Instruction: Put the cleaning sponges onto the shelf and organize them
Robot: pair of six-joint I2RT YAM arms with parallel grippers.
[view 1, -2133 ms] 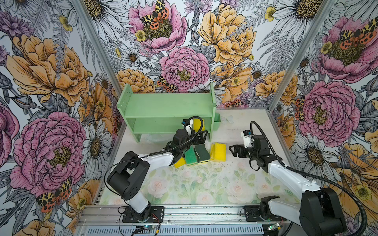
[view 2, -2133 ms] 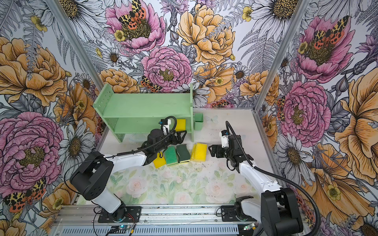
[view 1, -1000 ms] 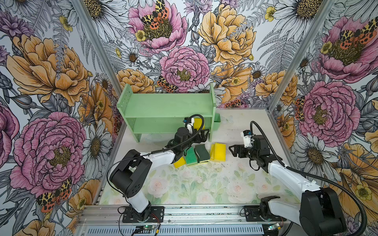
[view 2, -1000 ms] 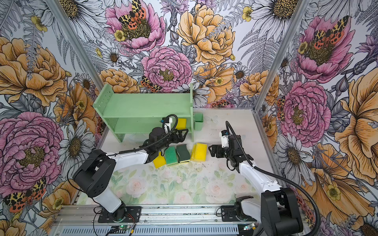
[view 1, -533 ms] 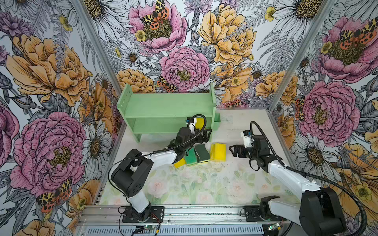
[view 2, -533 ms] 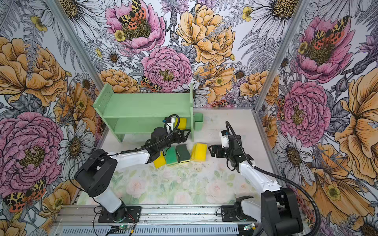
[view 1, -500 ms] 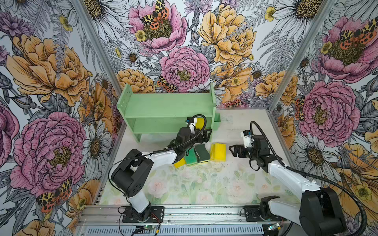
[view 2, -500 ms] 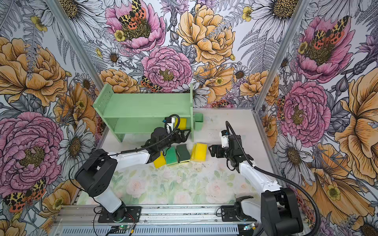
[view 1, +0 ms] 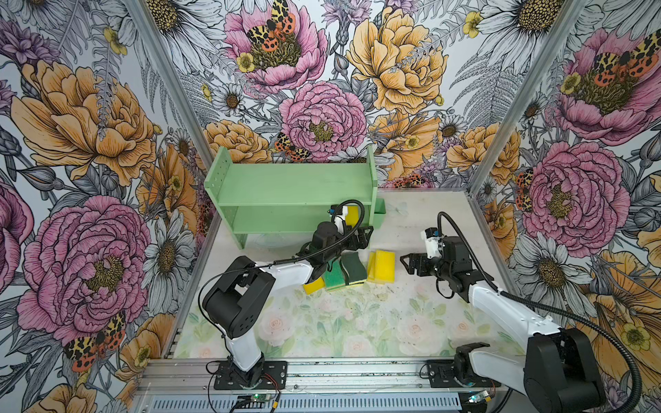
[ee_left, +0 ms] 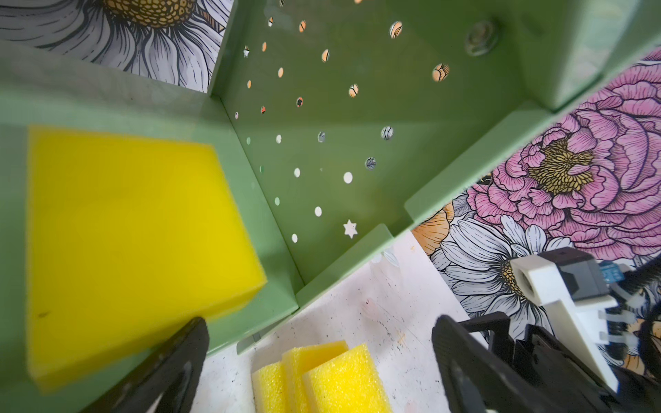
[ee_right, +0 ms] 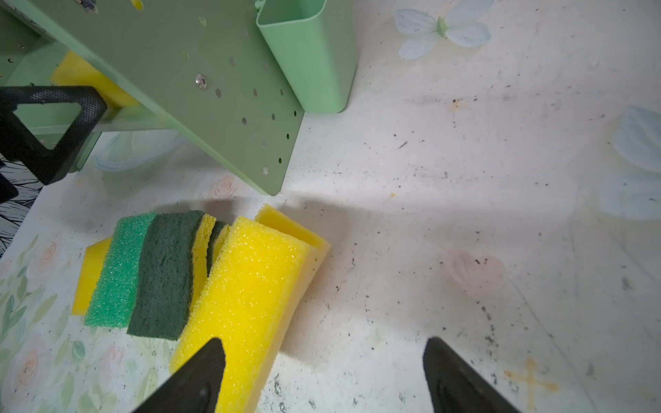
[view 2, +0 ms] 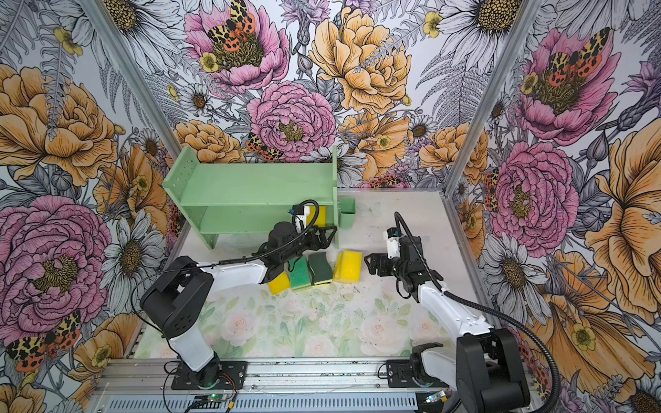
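Looking down in both top views, the left gripper (view 1: 365, 236) holds its fingers spread and empty at the end of the mint-green shelf (view 1: 286, 186) nearest the small green cup (view 1: 379, 214). A shelved yellow sponge (view 1: 352, 214) lies on the lower tier just past the fingertips. The right gripper (view 2: 367, 265), fingers likewise apart, faces the yellow sponge stack (view 2: 348, 266) lying just ahead of its tips on the table (view 2: 322, 321).

From the left wrist, the shelved yellow sponge sits beside one finger (ee_left: 171, 364); contact cannot be told.

From the right wrist, the yellow sponge stack runs under one fingertip (ee_right: 200, 375). Beyond it the dark-green scouring sponge (ee_right: 164, 271) and bright-green sponge (ee_right: 121, 268) lean together.
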